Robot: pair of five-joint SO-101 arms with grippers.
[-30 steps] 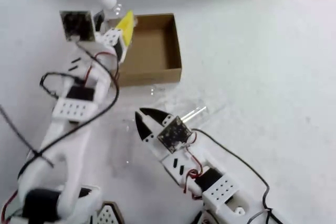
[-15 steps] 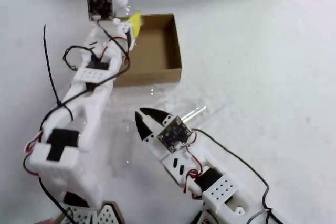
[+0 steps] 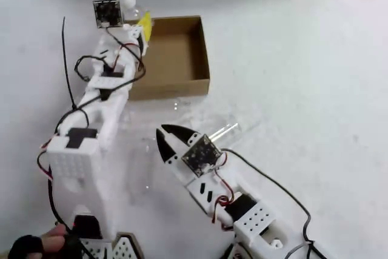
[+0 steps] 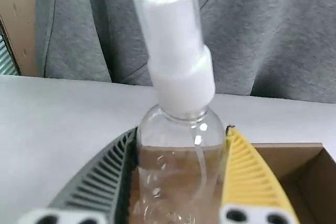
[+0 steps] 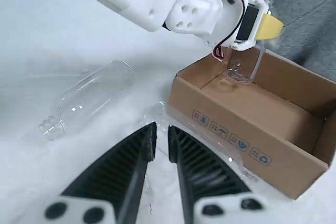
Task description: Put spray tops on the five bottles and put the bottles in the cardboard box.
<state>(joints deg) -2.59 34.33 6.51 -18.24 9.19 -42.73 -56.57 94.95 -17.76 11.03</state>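
Currently my left pincer (image 4: 181, 132) is clamped on a clear bottle (image 4: 176, 182). The grey finger (image 4: 105, 182) presses one side of it and the yellow finger (image 4: 247, 177) the other, both flat against its wall. A white spray top (image 4: 176, 51) sits on the neck and stands well clear above the fingertips, leaning a little. I can see its thin tube running down inside the bottle.

The box (image 4: 294, 171) lies open below this pincer, on the yellow finger's side. In the right wrist view the bottle hangs upright from the left pincer at the box's far corner, with its base lower than the rim. I cannot tell whether it rests on the box floor.

My right pincer (image 5: 160, 132) sits low over the white surface (image 5: 63, 35). Its black fingers are drawn together to a thin slit and have hold of nothing. Ahead of it and off to one side, a bare bottle (image 5: 86, 100) lies on its side on the surface with no top on its open neck, apart from the fingertips. The box's near wall stands ahead of this pincer on the other side, close to the tips but not touching them. Something clear glints on the surface between the tips and that wall, and I cannot make out what it is.
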